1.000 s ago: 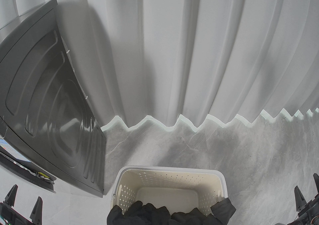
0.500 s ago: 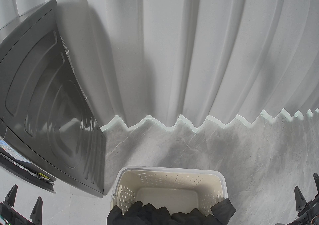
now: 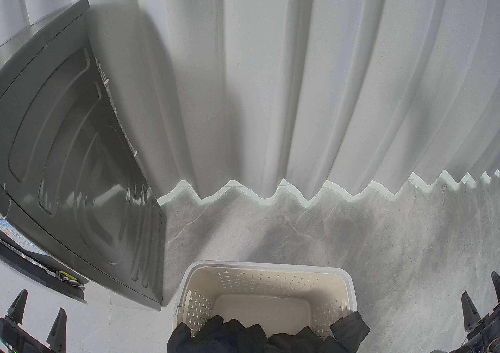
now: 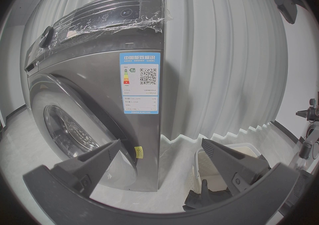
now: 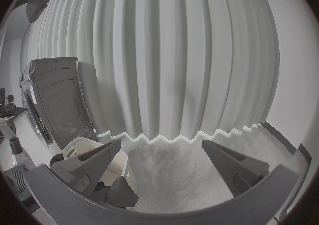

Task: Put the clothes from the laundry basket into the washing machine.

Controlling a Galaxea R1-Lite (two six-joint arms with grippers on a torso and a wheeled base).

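Dark clothes [image 3: 260,337] are piled at the near end of the white laundry basket [image 3: 265,267], with one piece draped over its right rim. The basket sits on the grey floor [image 3: 416,244], just right of the washing machine [image 3: 78,171], with a white curtain [image 3: 312,83] behind. Left gripper [image 3: 40,312] and right gripper [image 3: 479,289] sit low, either side of the basket, both spread wide and holding nothing. No change from a second ago: arms, basket and clothes are in the same spots.

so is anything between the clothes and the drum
Yes: the round door of the washing machine is only ajar, still in front of the drum. Nothing else visible stands between it and the clothes in the laundry basket.
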